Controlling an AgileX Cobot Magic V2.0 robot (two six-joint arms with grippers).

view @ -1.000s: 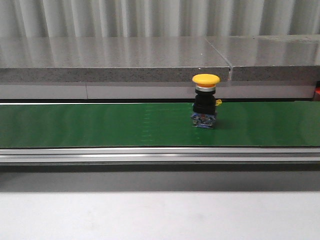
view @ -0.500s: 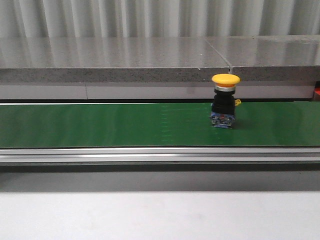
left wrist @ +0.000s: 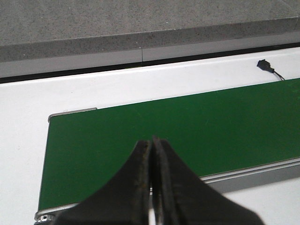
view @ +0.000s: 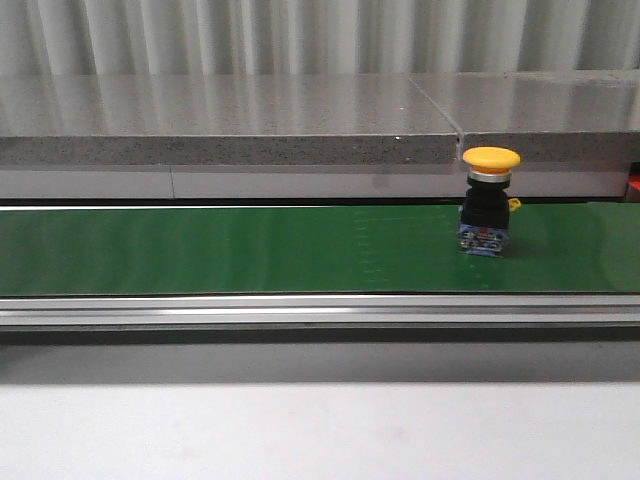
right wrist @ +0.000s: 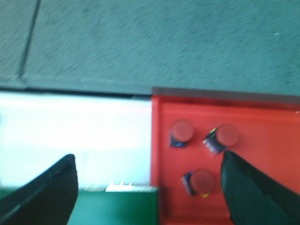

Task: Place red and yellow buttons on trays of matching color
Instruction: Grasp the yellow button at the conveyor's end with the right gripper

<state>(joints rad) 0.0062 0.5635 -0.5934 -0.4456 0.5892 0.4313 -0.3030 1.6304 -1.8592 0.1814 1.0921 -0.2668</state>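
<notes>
A yellow button (view: 489, 205) with a black body stands upright on the green belt (view: 250, 250), right of the middle, and no gripper shows in the front view. My left gripper (left wrist: 152, 140) is shut and empty above the belt's end (left wrist: 187, 126). My right gripper (right wrist: 147, 157) is open and empty, hanging over the seam between the white table and the red tray (right wrist: 262, 187). Three red buttons lie in that tray: one (right wrist: 182, 131), a second (right wrist: 227, 135), a third (right wrist: 202, 180). The yellow tray is out of view.
A grey stone ledge (view: 230, 120) runs behind the belt, and an aluminium rail (view: 300, 310) runs along its front. A small black connector with a wire (left wrist: 266, 65) lies on the white table beyond the belt. A red sliver (view: 634, 185) shows at the far right.
The yellow button has travelled to the right along the belt, from just right of the middle toward the right end. It stays upright.
</notes>
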